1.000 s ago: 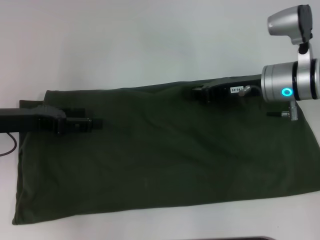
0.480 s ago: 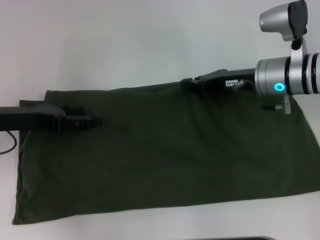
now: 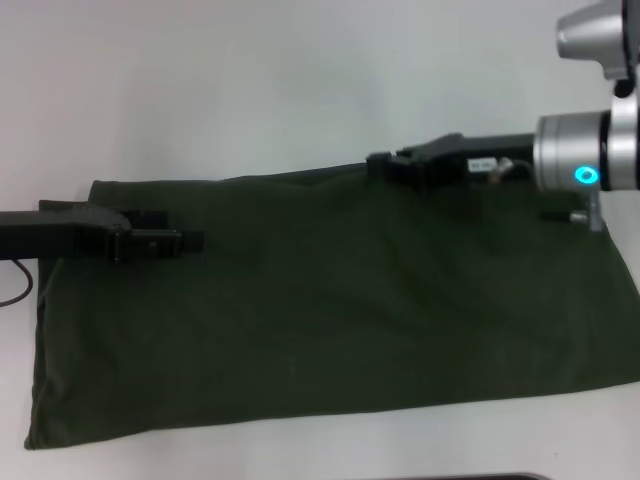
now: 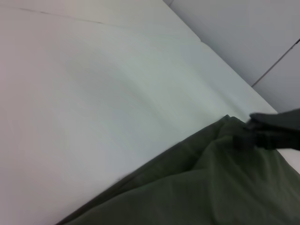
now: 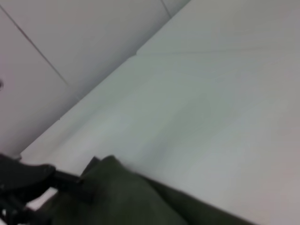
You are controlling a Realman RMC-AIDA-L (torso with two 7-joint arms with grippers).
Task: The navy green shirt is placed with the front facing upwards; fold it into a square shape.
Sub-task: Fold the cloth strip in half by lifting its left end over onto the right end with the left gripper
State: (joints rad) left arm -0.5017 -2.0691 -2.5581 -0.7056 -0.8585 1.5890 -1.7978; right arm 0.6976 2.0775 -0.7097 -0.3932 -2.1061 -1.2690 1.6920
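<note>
While you are reading this moment, these are the lines that matter:

Shirt: the navy green shirt [image 3: 330, 310] is lying on the white counter [image 3: 300, 90] as a long folded band, plain side up, its long axis running from 9 o'clock to 3 o'clock across the head view.

Left gripper: your left gripper [image 3: 190, 241] is hovering over the band's 9 o'clock end, near the far edge, pointing toward 3 o'clock; it is parted.

Right gripper: your right gripper [image 3: 378, 163] is sitting at the far edge, about 1 o'clock from the band's middle, pointing toward 9 o'clock; its opening cannot be told.

Key relation: the cloth is stretching away toward 3 o'clock from the left gripper, and each arm is nearest its own end.

Judgement: you are probably facing a crosswise fold, end over end along the long axis, to get a square.
</note>
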